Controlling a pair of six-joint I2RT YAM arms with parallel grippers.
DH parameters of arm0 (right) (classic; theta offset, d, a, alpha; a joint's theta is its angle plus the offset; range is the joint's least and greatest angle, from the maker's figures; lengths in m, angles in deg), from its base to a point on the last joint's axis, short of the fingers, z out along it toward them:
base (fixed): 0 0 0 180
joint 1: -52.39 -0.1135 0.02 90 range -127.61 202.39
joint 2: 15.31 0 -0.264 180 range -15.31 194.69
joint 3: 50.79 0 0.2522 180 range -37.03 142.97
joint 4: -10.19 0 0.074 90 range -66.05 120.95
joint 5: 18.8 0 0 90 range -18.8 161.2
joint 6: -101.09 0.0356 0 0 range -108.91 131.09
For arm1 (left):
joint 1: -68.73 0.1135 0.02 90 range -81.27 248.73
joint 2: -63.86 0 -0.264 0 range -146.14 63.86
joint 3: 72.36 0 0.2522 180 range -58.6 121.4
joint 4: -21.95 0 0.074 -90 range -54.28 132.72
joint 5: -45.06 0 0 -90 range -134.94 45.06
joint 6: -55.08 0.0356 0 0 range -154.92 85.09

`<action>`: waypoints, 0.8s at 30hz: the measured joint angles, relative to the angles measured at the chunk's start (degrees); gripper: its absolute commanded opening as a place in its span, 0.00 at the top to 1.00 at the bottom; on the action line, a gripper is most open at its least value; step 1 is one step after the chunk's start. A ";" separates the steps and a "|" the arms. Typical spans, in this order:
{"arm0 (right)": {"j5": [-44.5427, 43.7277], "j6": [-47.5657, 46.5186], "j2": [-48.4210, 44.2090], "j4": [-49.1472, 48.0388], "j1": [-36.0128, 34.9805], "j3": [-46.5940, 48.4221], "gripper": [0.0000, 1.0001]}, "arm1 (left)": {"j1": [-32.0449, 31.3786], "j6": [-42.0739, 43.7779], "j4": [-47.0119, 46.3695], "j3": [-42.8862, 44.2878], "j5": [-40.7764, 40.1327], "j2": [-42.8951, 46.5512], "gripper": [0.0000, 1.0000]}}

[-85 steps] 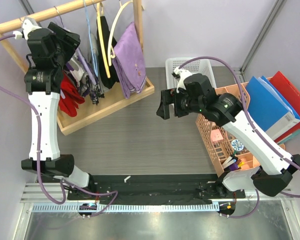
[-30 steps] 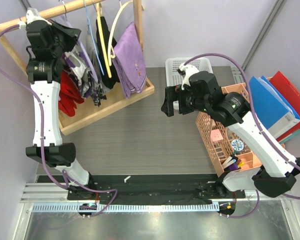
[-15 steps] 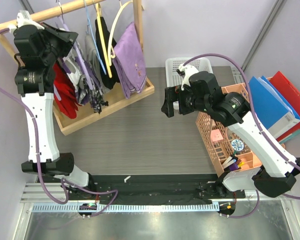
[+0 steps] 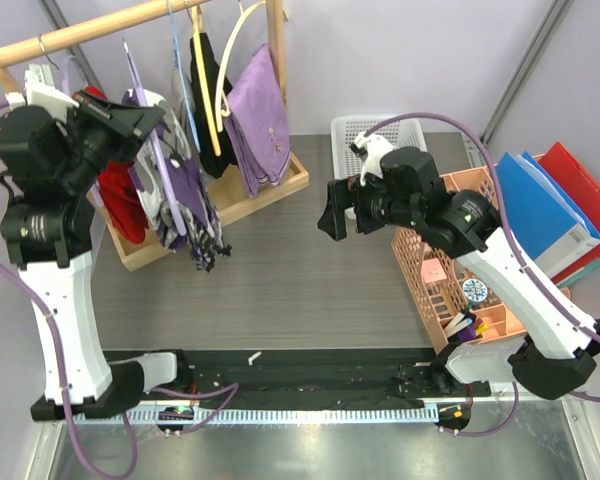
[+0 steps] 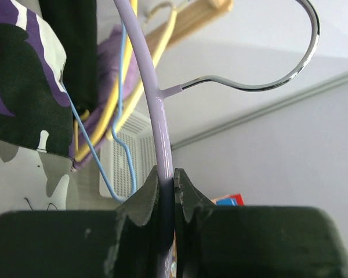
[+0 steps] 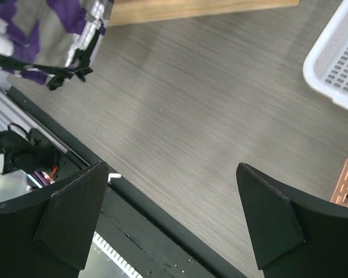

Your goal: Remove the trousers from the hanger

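Clamped between the fingers of the left pincer (image 5: pixel 166 175) is the lilac hanger (image 5: pixel 158 104), whose thin plastic rod is squeezed in the narrow gap, while its chrome hook (image 5: pixel 267 81) is seen against the pale wall. From this hanger the camouflage trousers (image 4: pixel 180 190), patterned in purple, white and black, are hung; their lower end is seen over the grey tabletop (image 4: pixel 280 270), just in front of the wooden rack base (image 4: pixel 230 205). The plain lilac trousers (image 4: pixel 258 120) are hung from a cream hanger (image 4: pixel 225 60) on the wooden rail (image 4: pixel 110 28), at the right end of the rack, beside a black garment (image 4: pixel 208 90). A red garment (image 4: pixel 120 200) is partly hidden behind the left arm. The right pincer (image 6: pixel 171 202) is held wide apart and holds nothing, above bare tabletop, well apart from the rack. A white basket (image 4: pixel 380 130), an orange basket (image 4: pixel 450 290) and blue folders (image 4: pixel 540 210) are placed at the right. Printing on the small items in the orange basket is too small to be read.
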 measured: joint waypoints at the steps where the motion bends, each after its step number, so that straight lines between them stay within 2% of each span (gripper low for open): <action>1: 0.52 0.04 -1.22 -0.83 0.00 -2.38 0.02 | 0.00 -0.37 0.15 -1.22 1.36 1.73 1.00; 5: 2.10 1.29 -8.79 -6.60 0.00 -14.49 0.02 | -0.26 -2.62 -0.07 -8.37 6.21 9.90 1.00; 9: 3.80 3.13 -16.87 -11.61 0.00 -25.16 0.04 | -3.26 -3.39 2.67 -13.53 6.97 17.70 1.00; 12: 5.68 4.66 -18.18 -15.87 -0.39 -30.23 0.04 | -6.27 -3.06 6.56 -14.32 5.90 21.27 1.00; 15: 5.14 6.71 -17.31 -22.21 -4.42 -35.58 0.03 | -8.50 -2.99 9.60 -15.23 5.27 24.26 1.00; 20: -5.44 7.98 -9.07 -31.30 -20.50 -40.15 0.01 | -10.93 -2.80 10.78 -18.43 4.44 25.90 1.00; 24: -22.73 4.35 2.82 -39.71 -35.21 -39.30 0.00 | -11.63 -1.11 13.49 -18.62 0.59 24.20 1.00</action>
